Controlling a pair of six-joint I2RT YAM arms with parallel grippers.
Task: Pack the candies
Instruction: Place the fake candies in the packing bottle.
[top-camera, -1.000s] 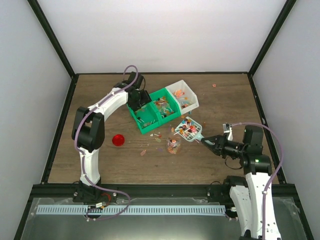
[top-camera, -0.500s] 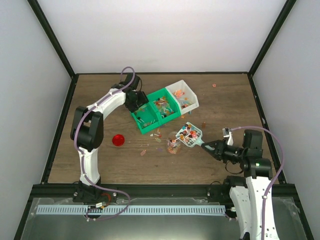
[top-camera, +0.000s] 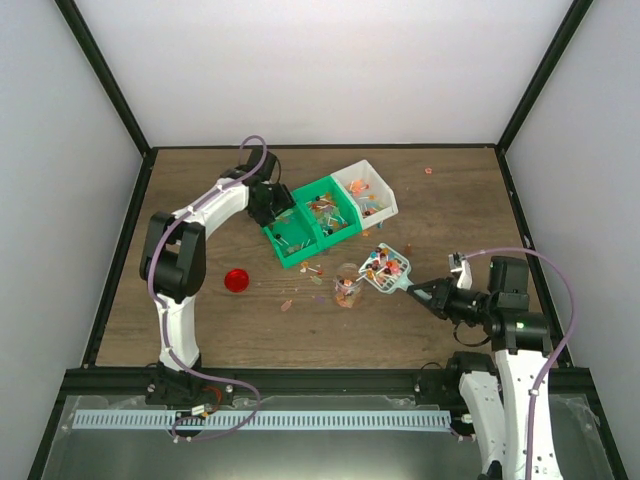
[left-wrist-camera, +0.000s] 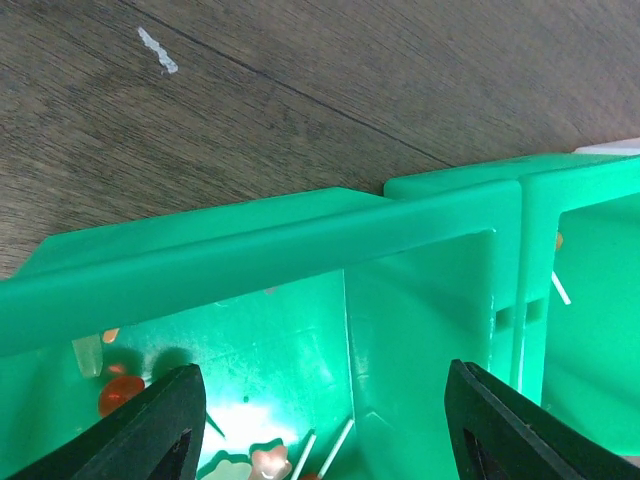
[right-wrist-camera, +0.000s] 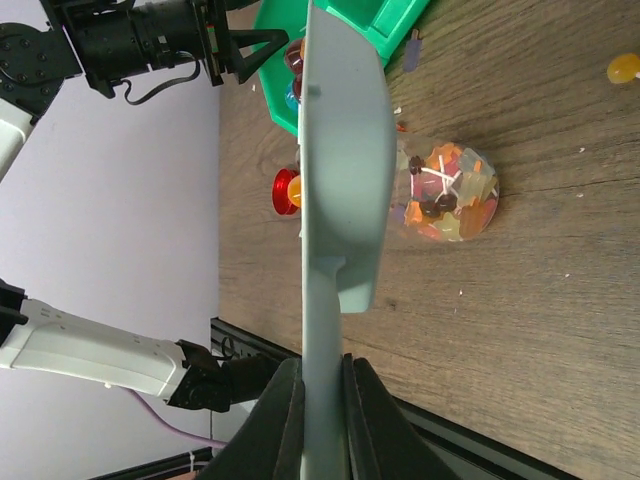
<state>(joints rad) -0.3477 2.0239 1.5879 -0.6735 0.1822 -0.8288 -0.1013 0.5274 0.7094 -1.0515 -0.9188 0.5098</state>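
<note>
The likeliest mishap is a spill. The right hand is clenched on the thin handle end of the pale slotted scoop, and the scoop's head is heaped with candies and hangs just beside the small clear jar, up and to its right in the overhead view. The jar mouth looks narrower than the scoop head, so a quick or off-centre tip would probably send sweets past the rim. Loose candies already lie on the table around the jar. The jar already holds a good load and looks light. Nothing steadies it, so a nudge from the scoop's edge could shove it or knock it over. A grip so far out on the handle may also let the scoop twist as it tilts. The left hand is released, with its fingers spread, and sits well apart from the jar at the far-left edge of the green bins. Its wrist view shows the bin wall and a few sweets inside. A white bin with more candies adjoins the green ones, just behind the scoop, and leaves little room there for a backswing. The red jar lid lies to the left, clear of the pour. One stray sweet rests near the back edge.
</note>
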